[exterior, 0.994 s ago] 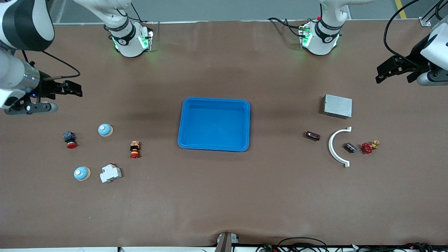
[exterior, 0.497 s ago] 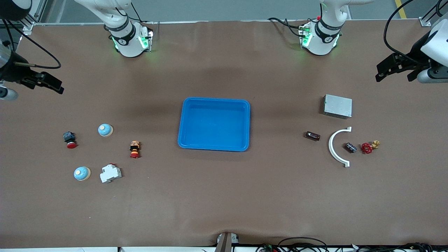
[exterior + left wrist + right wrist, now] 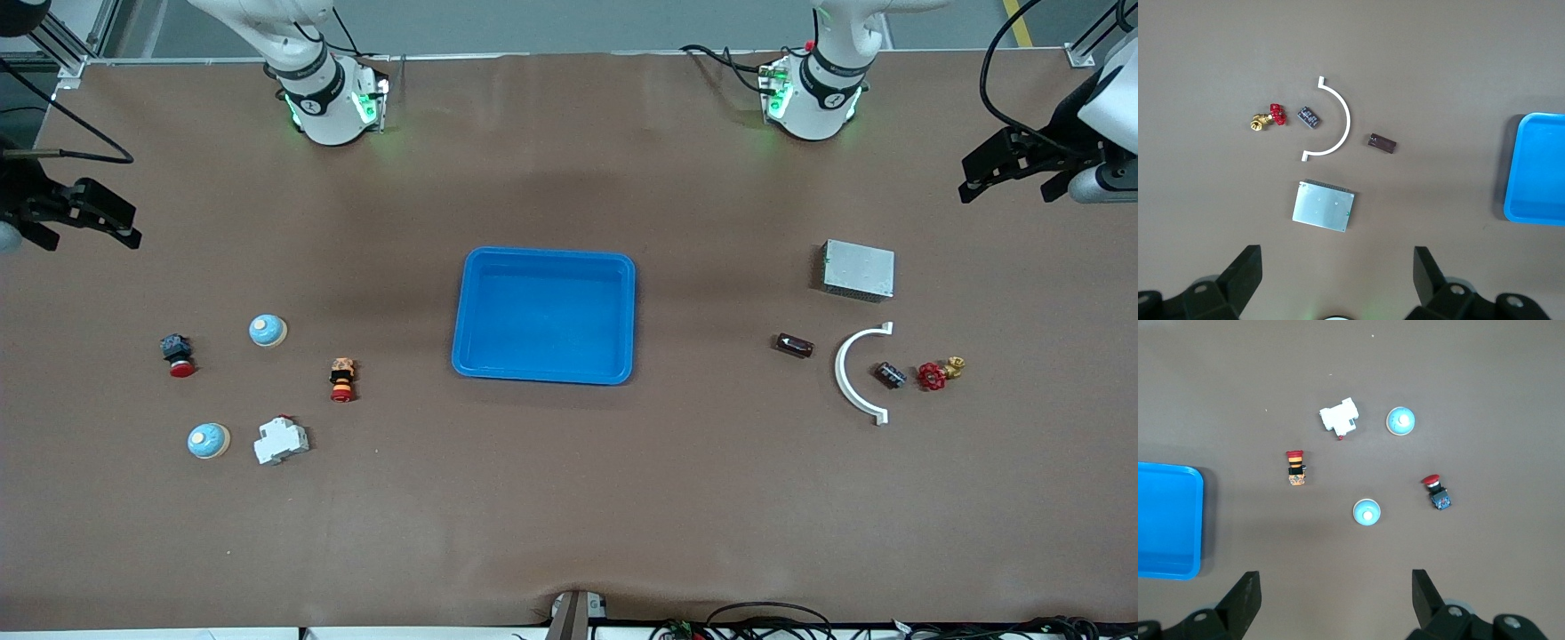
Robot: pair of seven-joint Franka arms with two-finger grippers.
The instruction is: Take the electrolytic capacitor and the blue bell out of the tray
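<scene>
Two light-blue domed bells lie toward the right arm's end: one bell, and a second bell nearer the front camera. A small dark capacitor lies inside the curve of a white arc toward the left arm's end. The blue tray sits mid-table with nothing in it. My right gripper hangs open and holds nothing, high over the table's edge at its own end. My left gripper hangs open and holds nothing, over bare table near the metal box.
Near the bells lie a red push button, a red-and-orange switch and a white breaker. Near the capacitor lie a white arc, a brown block, a red-handled valve and a metal box.
The right arm has swung outward toward the table's edge at its end, its bulk leaving the view. The left gripper has drifted slightly toward the bases. Nothing on the table moved.
</scene>
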